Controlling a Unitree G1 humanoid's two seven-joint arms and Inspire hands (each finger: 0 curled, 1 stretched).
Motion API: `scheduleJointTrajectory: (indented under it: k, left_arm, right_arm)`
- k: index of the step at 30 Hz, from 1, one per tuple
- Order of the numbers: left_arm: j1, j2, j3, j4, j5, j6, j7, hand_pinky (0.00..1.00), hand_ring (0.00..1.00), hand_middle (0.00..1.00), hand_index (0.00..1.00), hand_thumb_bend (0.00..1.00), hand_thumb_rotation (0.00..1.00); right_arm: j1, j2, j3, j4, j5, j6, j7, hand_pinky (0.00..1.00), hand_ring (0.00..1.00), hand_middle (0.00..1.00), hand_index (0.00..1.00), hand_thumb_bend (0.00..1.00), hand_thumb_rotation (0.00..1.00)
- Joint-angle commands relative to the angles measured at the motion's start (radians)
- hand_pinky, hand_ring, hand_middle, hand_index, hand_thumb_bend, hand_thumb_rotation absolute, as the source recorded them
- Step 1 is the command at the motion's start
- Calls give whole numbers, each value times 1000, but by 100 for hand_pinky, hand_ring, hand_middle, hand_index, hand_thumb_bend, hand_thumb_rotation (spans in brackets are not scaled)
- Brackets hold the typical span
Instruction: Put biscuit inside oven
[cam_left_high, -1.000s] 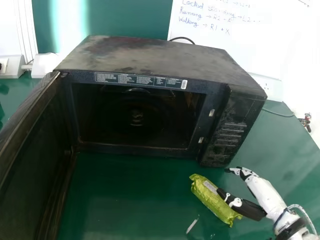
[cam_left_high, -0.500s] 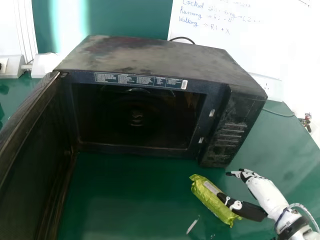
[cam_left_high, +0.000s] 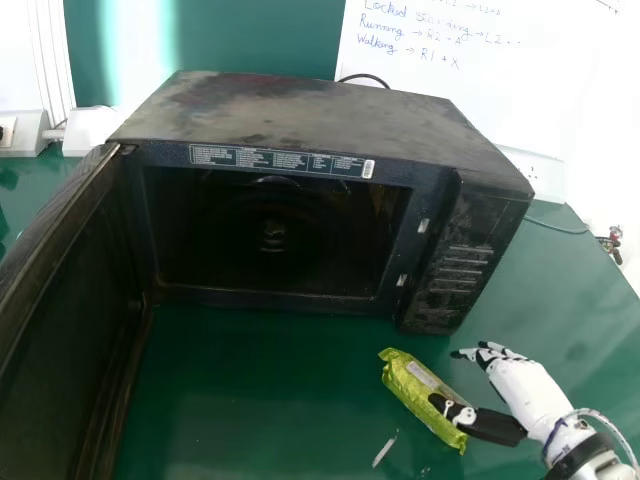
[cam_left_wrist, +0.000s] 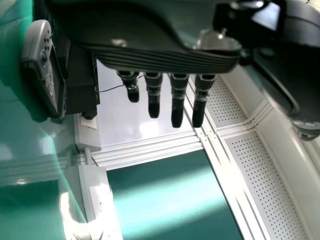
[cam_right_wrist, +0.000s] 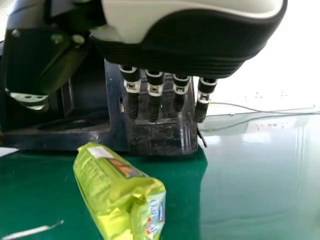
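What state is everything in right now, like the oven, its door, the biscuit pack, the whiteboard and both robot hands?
Oven: dark inside; cannot tell if powered.
Oven door: swung wide open.
Biscuit pack: lying outside the oven, in front of it.
Right hand: open, at the biscuit pack.
Left hand: open, fingers extended.
Whiteboard: written on.

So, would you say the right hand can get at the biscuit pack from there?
Probably yes: the right hand is open close by the biscuit pack, with nothing visible between them.
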Motion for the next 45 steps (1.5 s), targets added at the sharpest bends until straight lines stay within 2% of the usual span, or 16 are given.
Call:
scheduleJointTrajectory:
  k: [1,10,15,20,25,45]
  left_arm:
    - [16,-7,-2,-12,4,-6,4,100,95,91,88,100,100]
    - [24,-11,-1,-12,8,-24,1,100,94,91,89,100,100]
    - [30,-14,-1,-17,11,-32,2,100,94,90,89,100,100]
    - [37,-18,-3,-27,16,-38,4,100,94,90,89,100,100]
    - [45,-25,-4,-40,10,-38,3,100,94,90,88,100,100]
    - [55,-37,-1,-70,29,-24,16,100,93,89,88,100,100]
  right_arm:
    - [10,-9,7,-16,-18,-5,-8,88,88,92,90,85,81]
    - [11,4,18,-26,-88,-11,-27,85,87,91,89,87,83]
    - [6,27,48,-6,-108,-23,-79,84,86,90,88,87,80]
    - [-17,27,97,65,-171,-66,-174,80,84,89,88,88,81]
    - [-50,27,148,132,-210,-70,-236,82,84,89,88,87,78]
    - [-97,-28,206,236,-245,-57,-252,85,86,90,89,87,79]
